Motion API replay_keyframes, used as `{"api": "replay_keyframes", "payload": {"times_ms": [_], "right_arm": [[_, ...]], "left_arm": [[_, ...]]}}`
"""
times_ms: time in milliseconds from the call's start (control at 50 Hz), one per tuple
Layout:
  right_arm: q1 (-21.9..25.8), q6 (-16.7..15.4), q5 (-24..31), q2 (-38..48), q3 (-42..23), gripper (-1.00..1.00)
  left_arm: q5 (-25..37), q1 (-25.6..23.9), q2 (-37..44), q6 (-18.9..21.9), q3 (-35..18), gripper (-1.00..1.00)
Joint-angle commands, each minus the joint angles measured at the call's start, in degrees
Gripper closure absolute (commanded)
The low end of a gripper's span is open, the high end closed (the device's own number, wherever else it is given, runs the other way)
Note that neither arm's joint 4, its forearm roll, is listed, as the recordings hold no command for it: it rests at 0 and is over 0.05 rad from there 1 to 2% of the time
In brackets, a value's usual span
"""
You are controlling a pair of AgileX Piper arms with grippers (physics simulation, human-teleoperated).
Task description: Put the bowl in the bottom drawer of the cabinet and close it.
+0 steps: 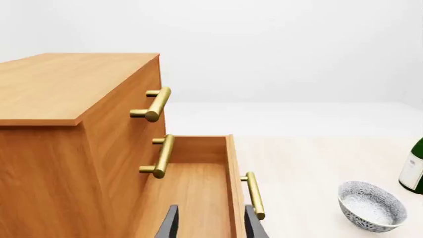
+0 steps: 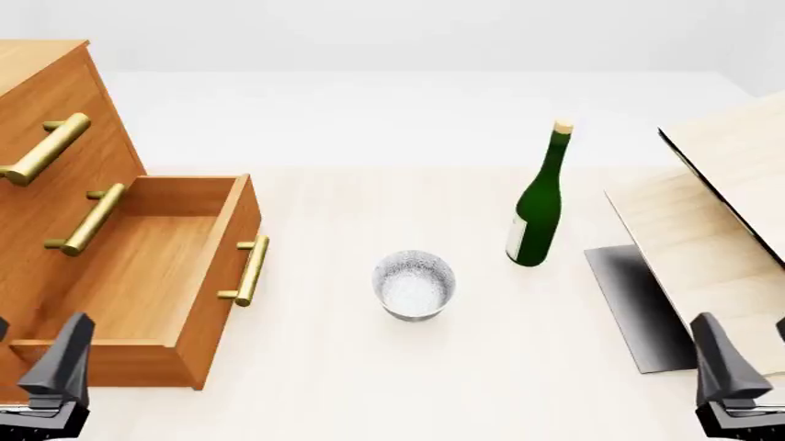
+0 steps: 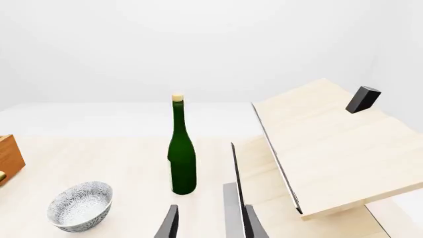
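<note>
The bowl [image 2: 415, 283], white with grey speckles, stands upright on the table between the cabinet [image 2: 55, 87] and a green bottle [image 2: 536, 216]. The cabinet's bottom drawer [image 2: 135, 276] is pulled out, nothing inside, its brass handle [image 2: 249, 271] facing the bowl. My left gripper [image 2: 35, 347] hangs open at the near left, just in front of the drawer's near corner. My right gripper [image 2: 751, 347] hangs open at the near right, far from the bowl. The left wrist view shows the drawer [image 1: 191, 193], the bowl [image 1: 371, 206] and the open gripper [image 1: 211, 225]. The right wrist view shows the bowl [image 3: 80, 206] and the open gripper [image 3: 211, 225].
The green bottle [image 3: 182, 153] stands upright just right of and behind the bowl. Pale wood boards [image 2: 723, 211] slope up at the right over a dark panel [image 2: 631, 303]; a small black block [image 3: 362, 99] rests on the top board. The two upper drawers are shut, brass handles [image 2: 50, 147] sticking out.
</note>
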Motion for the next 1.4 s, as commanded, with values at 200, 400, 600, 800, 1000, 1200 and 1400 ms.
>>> {"api": "replay_keyframes", "payload": {"times_ms": [200,400,600,800,1000,1200,1400], "right_arm": [[0.03,0.01,-0.07,0.3,-0.15,-1.0],[0.04,0.01,-0.07,0.31,-0.15,-1.0],[0.03,0.02,-0.07,0.36,-0.14,-1.0],[0.04,0.0,-0.07,0.3,-0.15,-1.0],[0.03,0.01,-0.07,0.33,-0.15,-1.0],[0.03,0.03,-0.07,0.33,-0.14,-1.0],[0.03,0.0,-0.07,0.32,-0.15,-1.0]], "left_arm": [[-0.35,-0.18,0.01,0.06,-0.17,-1.0],[-0.65,-0.63,-0.02,1.52,-0.18,-1.0],[-0.54,-0.77,0.6,1.74,-0.26,-1.0],[0.27,-1.68,0.93,2.51,-1.13,-1.0],[-0.92,-3.86,4.8,3.39,-1.91,-1.0],[-2.39,-5.08,9.81,3.87,-3.77,-1.0],[-3.62,-6.53,16.66,3.54,-6.6,-1.0]]}}
